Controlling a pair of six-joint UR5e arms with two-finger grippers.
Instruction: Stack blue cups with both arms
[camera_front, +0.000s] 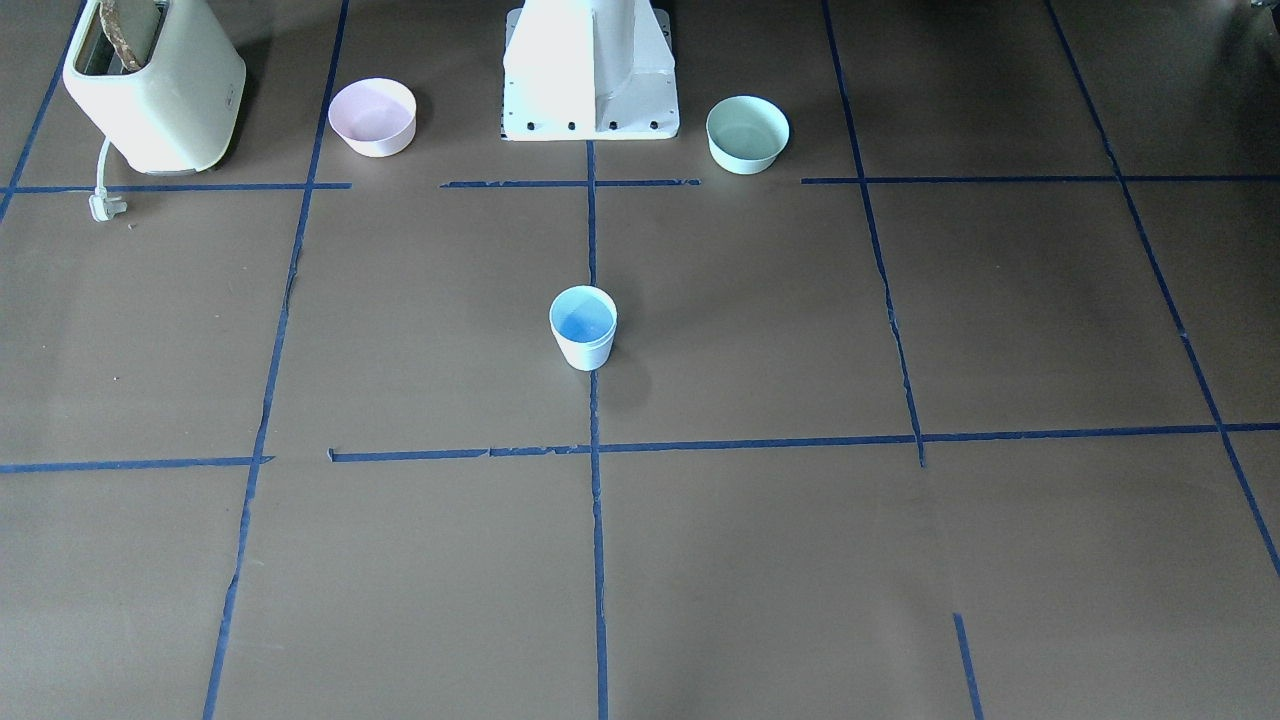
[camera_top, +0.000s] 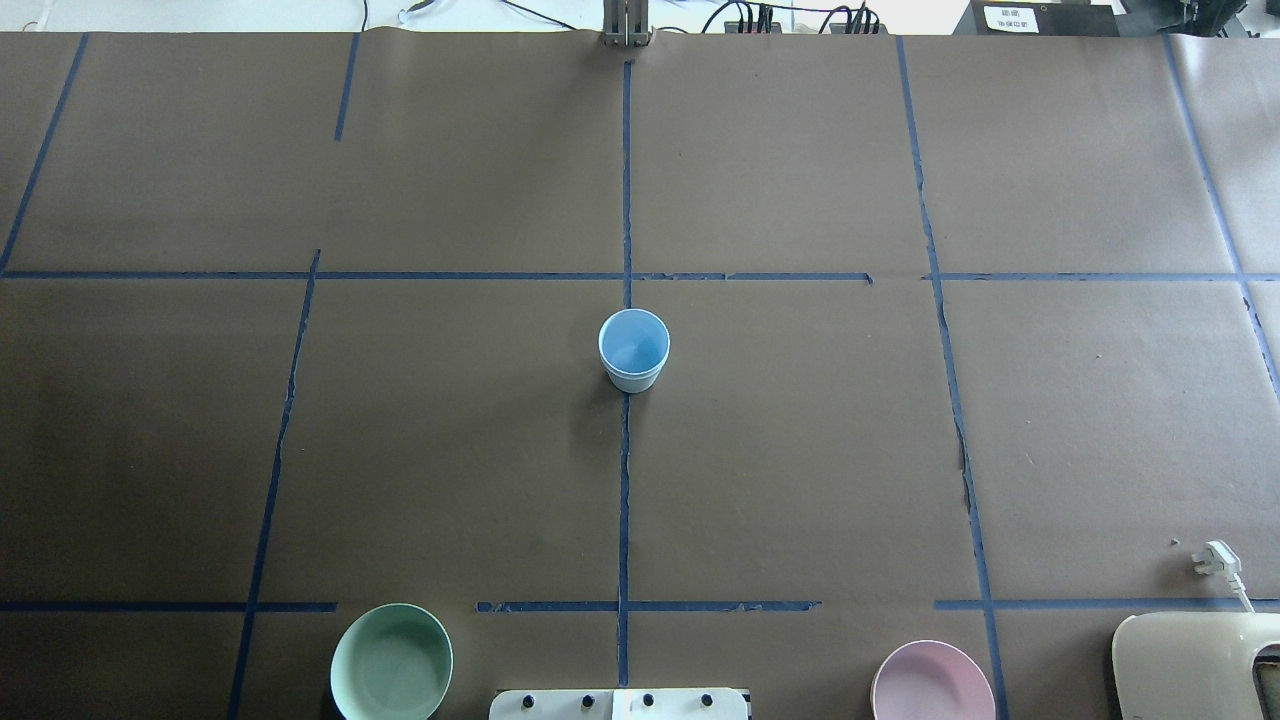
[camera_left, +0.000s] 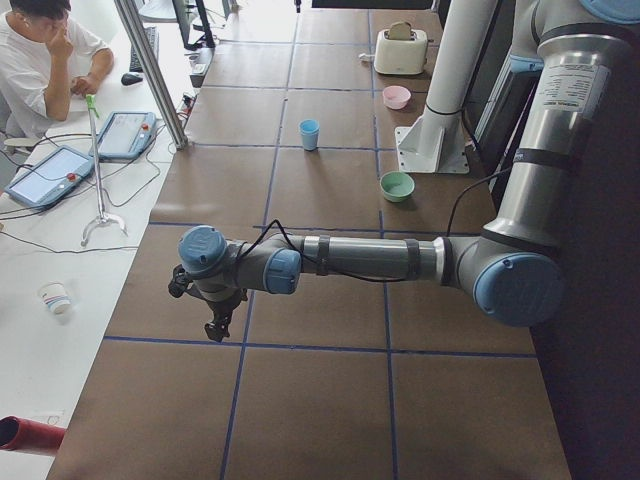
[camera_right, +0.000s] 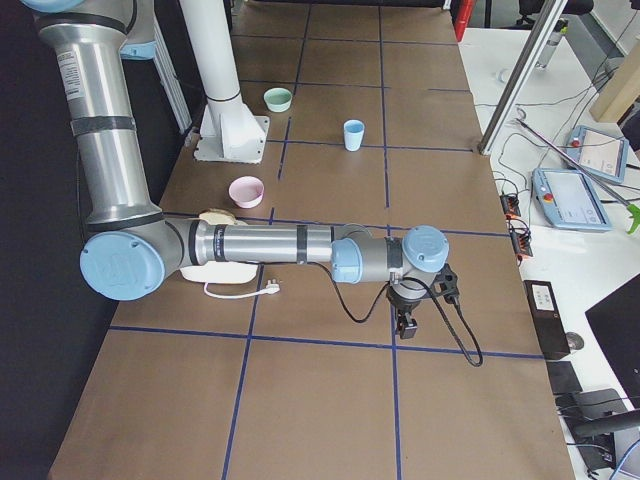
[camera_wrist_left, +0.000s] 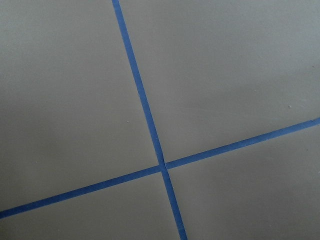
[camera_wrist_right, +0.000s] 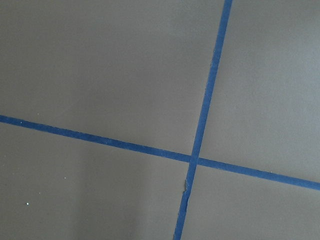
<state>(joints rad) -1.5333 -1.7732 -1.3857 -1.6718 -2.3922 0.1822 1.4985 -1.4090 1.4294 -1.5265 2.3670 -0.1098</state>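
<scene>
Just beside the white pedestal base (camera_front: 590, 90), the pink bowl (camera_front: 372, 116) is sitting on the robot's right and the mint-green bowl (camera_front: 747, 133) on its left. Farther out, straight in front of the base, the blue cups (camera_front: 583, 328) are standing upright on the blue tape line (camera_front: 592, 230), showing as one outline with a second rim line under the lip. Well away from the base, the left arm (camera_left: 360, 258) is stretching low over the table's left end, and the right arm (camera_right: 260, 243) over its right end. The left gripper (camera_left: 213, 333) and right gripper (camera_right: 406, 329) are pointing down with nothing visible in their grasp. How far the fingers are parted cannot be told.
</scene>
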